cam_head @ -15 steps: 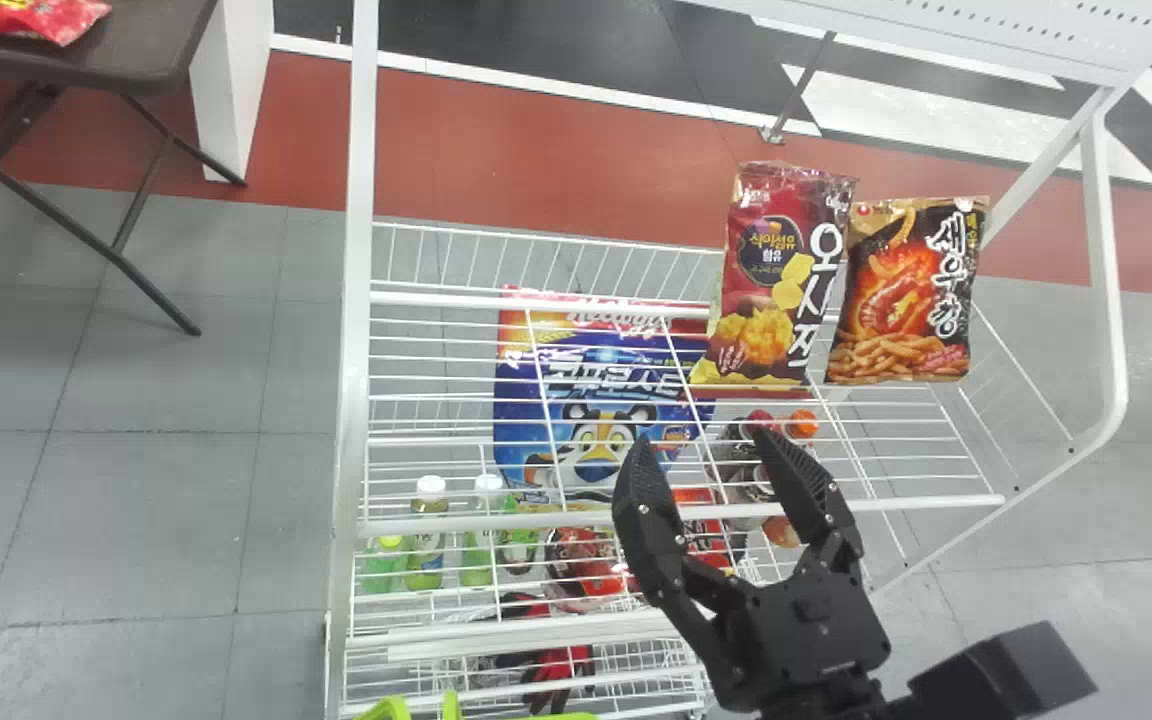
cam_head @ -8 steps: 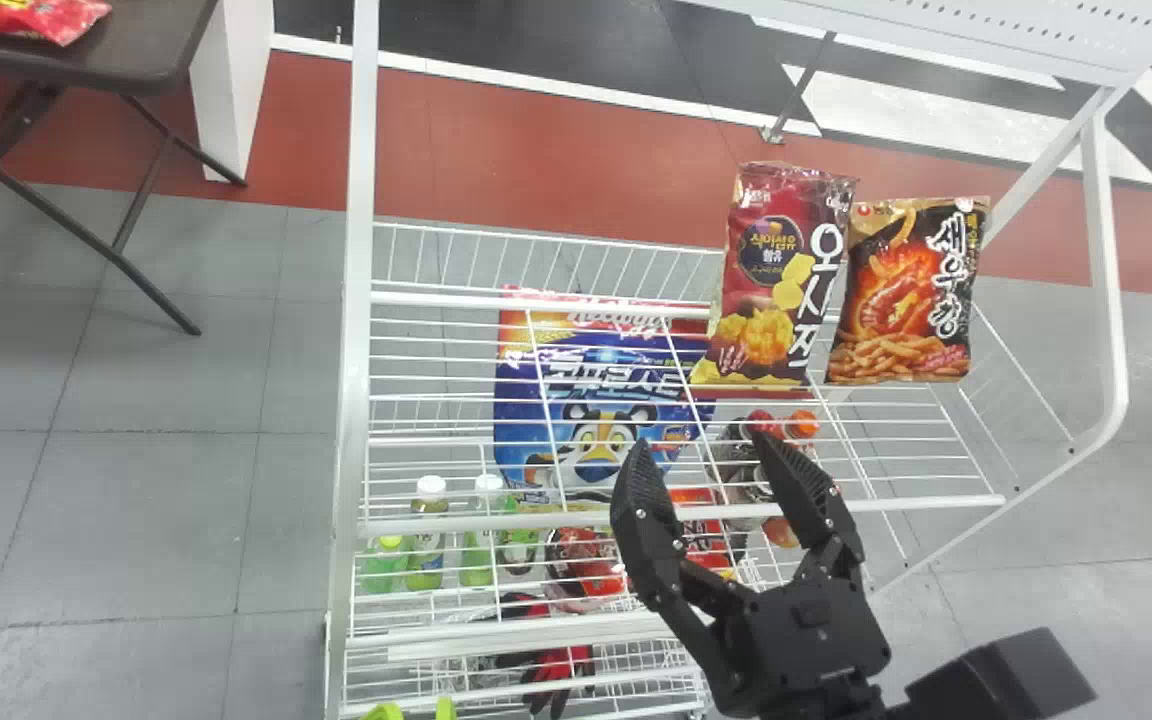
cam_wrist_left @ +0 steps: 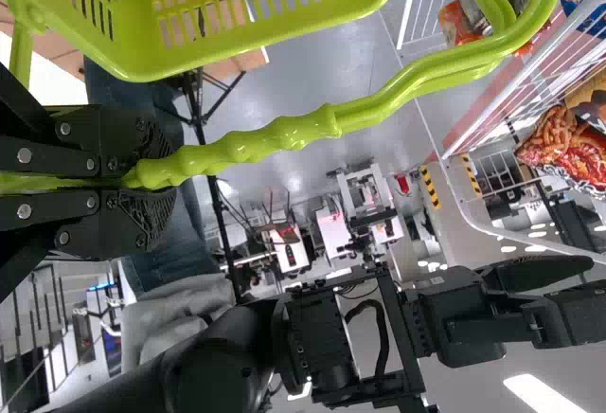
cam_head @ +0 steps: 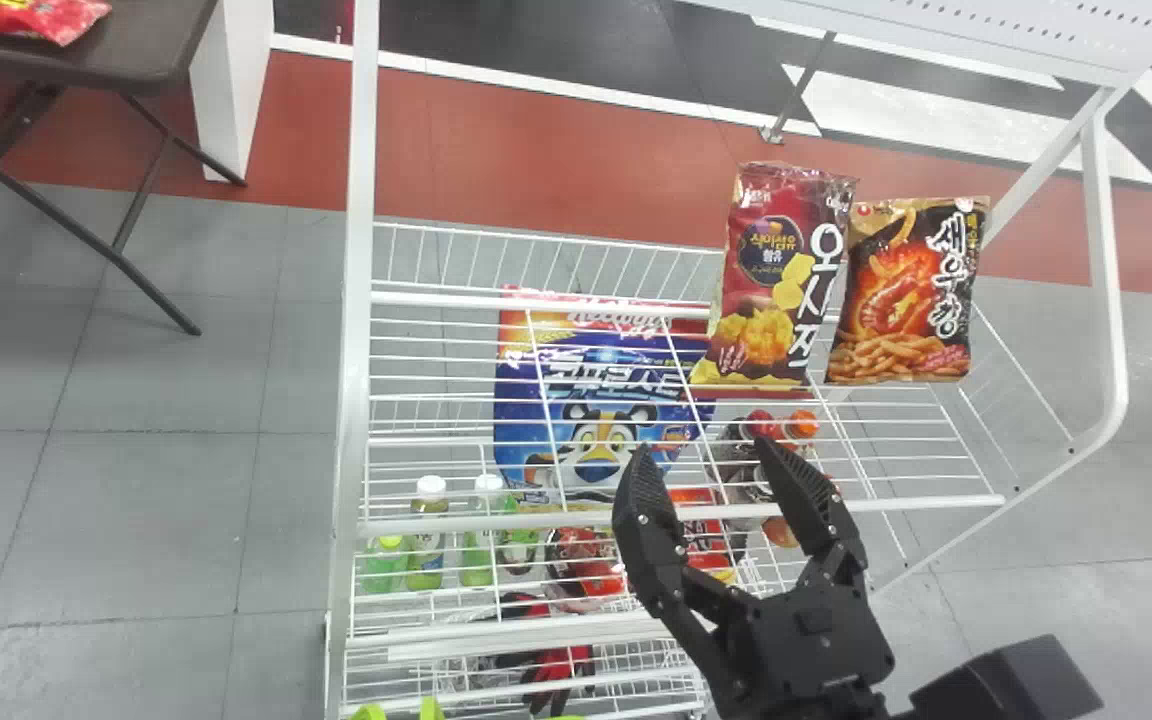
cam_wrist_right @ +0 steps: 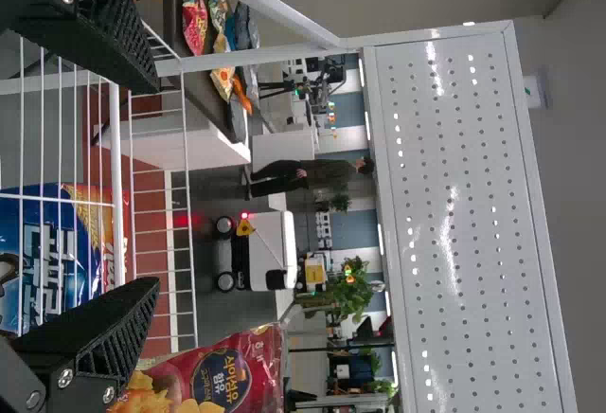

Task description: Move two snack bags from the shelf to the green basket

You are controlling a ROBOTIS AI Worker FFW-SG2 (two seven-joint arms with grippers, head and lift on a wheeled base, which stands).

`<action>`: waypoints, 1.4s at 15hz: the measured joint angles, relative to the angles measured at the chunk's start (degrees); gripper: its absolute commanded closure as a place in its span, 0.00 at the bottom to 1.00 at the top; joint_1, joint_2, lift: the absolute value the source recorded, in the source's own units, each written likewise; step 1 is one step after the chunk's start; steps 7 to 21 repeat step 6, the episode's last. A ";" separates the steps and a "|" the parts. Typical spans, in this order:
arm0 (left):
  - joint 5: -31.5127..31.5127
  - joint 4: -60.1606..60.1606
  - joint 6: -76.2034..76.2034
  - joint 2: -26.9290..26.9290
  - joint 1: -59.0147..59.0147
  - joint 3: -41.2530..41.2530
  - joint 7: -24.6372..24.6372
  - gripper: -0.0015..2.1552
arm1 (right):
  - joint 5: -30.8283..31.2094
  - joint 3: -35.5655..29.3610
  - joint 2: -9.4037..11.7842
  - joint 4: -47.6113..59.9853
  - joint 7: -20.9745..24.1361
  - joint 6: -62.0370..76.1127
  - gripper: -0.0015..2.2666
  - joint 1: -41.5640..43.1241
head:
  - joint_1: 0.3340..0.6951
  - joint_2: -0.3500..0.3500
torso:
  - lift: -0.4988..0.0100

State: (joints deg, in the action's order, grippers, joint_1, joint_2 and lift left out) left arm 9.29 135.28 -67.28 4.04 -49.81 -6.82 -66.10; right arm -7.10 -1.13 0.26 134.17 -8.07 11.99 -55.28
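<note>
Time to pick: the right hand (cam_head: 704, 447), wide open and empty, should go to the red bag (cam_head: 776, 275) or black bag (cam_head: 904, 290) near the shelf's (cam_head: 896, 504) far right corner. The left hand (cam_wrist_left: 163, 174) grips the green basket (cam_wrist_left: 189, 58).

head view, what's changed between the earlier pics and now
The right gripper has drawn back slightly toward the robot, its fingers open throughout. The green basket at the bottom edge has shifted a little to the left. Nothing was taken hold of or let go by the right gripper. The red snack bag and the black-and-orange snack bag stayed put.
</note>
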 measured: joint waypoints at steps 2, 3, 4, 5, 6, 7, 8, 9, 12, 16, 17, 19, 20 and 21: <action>0.02 0.13 0.00 0.00 -0.20 0.05 -0.01 1.00 | 0.17 0.25 0.00 -0.11 0.25 0.00 0.04 0.00 | 1.00 0.00 | 0.95; 0.02 0.21 0.00 0.00 -0.29 0.05 -0.01 1.00 | 0.23 0.39 -0.03 -0.13 0.32 0.00 0.04 0.00 | 1.00 0.00 | 0.95; 0.00 0.28 0.00 0.00 -0.33 0.05 -0.01 1.00 | 0.25 0.49 -0.06 -0.13 0.40 0.04 0.04 0.01 | 1.00 0.00 | 0.95; -0.04 0.31 0.00 0.00 -0.35 0.05 0.00 1.00 | 0.28 0.58 -0.08 -0.13 0.48 0.06 0.04 0.10 | 1.00 0.00 | 0.95; -0.06 0.32 0.00 0.00 -0.37 0.05 0.00 1.00 | 0.31 0.66 -0.10 -0.17 0.55 0.06 0.04 0.22 | 1.00 0.00 | 0.95; -0.06 0.32 0.00 0.00 -0.37 0.05 0.00 1.00 | 0.31 0.66 -0.10 -0.17 0.55 0.06 0.04 0.22 | 1.00 0.00 | 0.95; -0.06 0.32 0.00 0.00 -0.37 0.05 0.00 1.00 | 0.31 0.66 -0.10 -0.17 0.55 0.06 0.04 0.22 | 1.00 0.00 | 0.95; -0.06 0.32 0.00 0.00 -0.37 0.05 0.00 1.00 | 0.31 0.66 -0.10 -0.17 0.55 0.06 0.04 0.22 | 1.00 0.00 | 0.95; -0.06 0.32 0.00 0.00 -0.37 0.05 0.00 1.00 | 0.31 0.66 -0.10 -0.17 0.55 0.06 0.04 0.22 | 1.00 0.00 | 0.95; -0.06 0.32 0.00 0.00 -0.37 0.05 0.00 1.00 | 0.31 0.66 -0.10 -0.17 0.55 0.06 0.04 0.22 | 1.00 0.00 | 0.95; -0.06 0.32 0.00 0.00 -0.37 0.05 0.00 1.00 | 0.31 0.66 -0.10 -0.17 0.55 0.06 0.04 0.22 | 1.00 0.00 | 0.95; -0.06 0.32 0.00 0.00 -0.37 0.05 0.00 1.00 | 0.31 0.66 -0.10 -0.17 0.55 0.06 0.04 0.22 | 1.00 0.00 | 0.95; -0.06 0.32 0.00 0.00 -0.37 0.05 0.00 1.00 | 0.31 0.66 -0.10 -0.17 0.55 0.06 0.04 0.22 | 1.00 0.00 | 0.95; -0.06 0.32 0.00 0.00 -0.37 0.05 0.00 1.00 | 0.31 0.66 -0.10 -0.17 0.55 0.06 0.04 0.22 | 1.00 0.00 | 0.95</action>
